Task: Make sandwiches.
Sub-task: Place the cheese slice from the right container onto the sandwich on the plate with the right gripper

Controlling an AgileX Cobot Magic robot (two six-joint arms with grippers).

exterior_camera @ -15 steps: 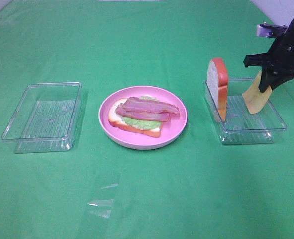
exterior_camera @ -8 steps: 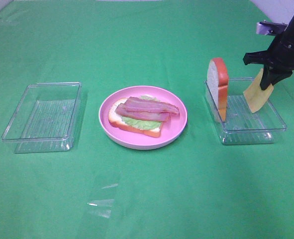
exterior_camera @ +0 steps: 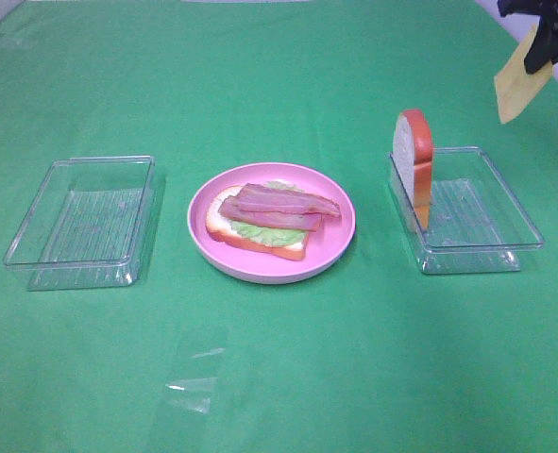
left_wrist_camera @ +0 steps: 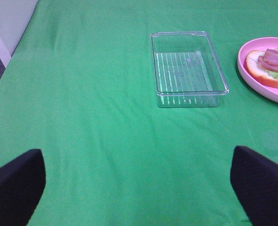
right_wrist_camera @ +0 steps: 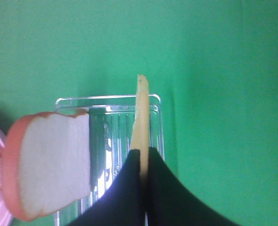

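Green cloth-covered table (exterior_camera: 279, 377), seen from the high camera. Centre of frame: pink round plate (exterior_camera: 335, 247) holding a partly built sandwich, namely a flat bread slice (exterior_camera: 224, 226) with orange-brown crust, a green lettuce leaf (exterior_camera: 269, 232) on it, and reddish-brown bacon strips (exterior_camera: 283, 206) laid across the top. Left of frame: clear plastic tray (exterior_camera: 80, 222), nothing visible inside it, well apart from the plate. Right of frame: second clear plastic tray (exterior_camera: 477, 241), with a second bread slice (exterior_camera: 414, 160) standing upright on edge against its left wall, crust facing the camera. Upper right corner: right gripper (exterior_camera: 543, 47), only partly in frame, jaws clamped together on the upper edge of a yellow cheese square (exterior_camera: 520, 83), which hangs tilted in the air above and behind the right tray, touching neither tray nor bread. Right wrist view: the cheese square (right_wrist_camera: 139, 127) shows edge-on as a thin pale strip pinched between the two dark fingers (right_wrist_camera: 164, 188), with the tray (right_wrist_camera: 155, 117) and the standing bread slice (right_wrist_camera: 49, 160) below it. Left wrist view: left gripper (left_wrist_camera: 139, 181) with its two dark fingertips (left_wrist_camera: 16, 181) set wide apart at the lower corners, holding nothing, above bare cloth; the left tray (left_wrist_camera: 188, 68) and the plate's rim (left_wrist_camera: 266, 92) lie in the upper right of that view. Lower centre of the high view: a small scrap of clear film (exterior_camera: 192, 382) on the cloth.
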